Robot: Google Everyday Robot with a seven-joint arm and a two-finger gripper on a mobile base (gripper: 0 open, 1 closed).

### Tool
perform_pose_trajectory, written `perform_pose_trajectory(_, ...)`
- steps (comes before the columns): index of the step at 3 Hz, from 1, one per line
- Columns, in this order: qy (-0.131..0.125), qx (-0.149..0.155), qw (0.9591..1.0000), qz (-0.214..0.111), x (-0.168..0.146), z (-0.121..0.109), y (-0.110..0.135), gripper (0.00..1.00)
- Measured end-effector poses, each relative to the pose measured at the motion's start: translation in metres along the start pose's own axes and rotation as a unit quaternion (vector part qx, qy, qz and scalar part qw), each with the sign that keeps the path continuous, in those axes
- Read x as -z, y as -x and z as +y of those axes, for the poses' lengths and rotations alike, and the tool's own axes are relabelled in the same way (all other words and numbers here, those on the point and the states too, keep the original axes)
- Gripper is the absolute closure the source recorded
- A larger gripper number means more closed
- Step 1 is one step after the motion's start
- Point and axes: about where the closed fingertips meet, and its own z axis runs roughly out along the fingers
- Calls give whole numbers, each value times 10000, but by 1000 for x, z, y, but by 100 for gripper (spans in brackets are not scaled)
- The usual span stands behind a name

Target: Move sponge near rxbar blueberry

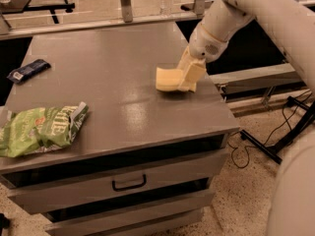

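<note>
In the camera view, a grey worktop [118, 58] is seen on top of a cabinet with three drawers. A dark handle [129, 183] is fixed to the front of the upper drawer.

The sponge [168, 78] is found right of centre on the worktop, close to its right edge. It is shown as a pale yellow block with its long side running left to right. Whether it rests on the surface or is raised just off it cannot be told, though a shadow is cast right beneath it.

The gripper [188, 78] is placed at the right end of the sponge, reached down from the white arm [231, 14] that enters from the upper right. The pale fingers [194, 72] are closed on that end of the sponge, so the block is held there.

The rxbar blueberry [28, 70] is laid flat at the far left edge of the worktop, a dark navy bar with a small white patch at its left end. It is kept well apart from the sponge, with most of the worktop's width between them.

A crumpled green chip bag [42, 128] is spread over the near left corner, partly overhanging the left edge. It is set nearer than the bar and well apart from the sponge.

Black cables [288, 119] are trailed over the speckled floor to the right of the cabinet.
</note>
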Motion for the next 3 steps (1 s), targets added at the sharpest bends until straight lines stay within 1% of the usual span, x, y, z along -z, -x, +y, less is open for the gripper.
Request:
perform_pose_trajectory(1, -365, 397, 9985, 35, 33, -30, 65, 100)
perform_pose_trajectory(2, -493, 522, 9974, -10, 38, -50, 111, 100)
perform_pose_trajectory(3, -447, 469, 9973, -342, 19, -62, 157, 100)
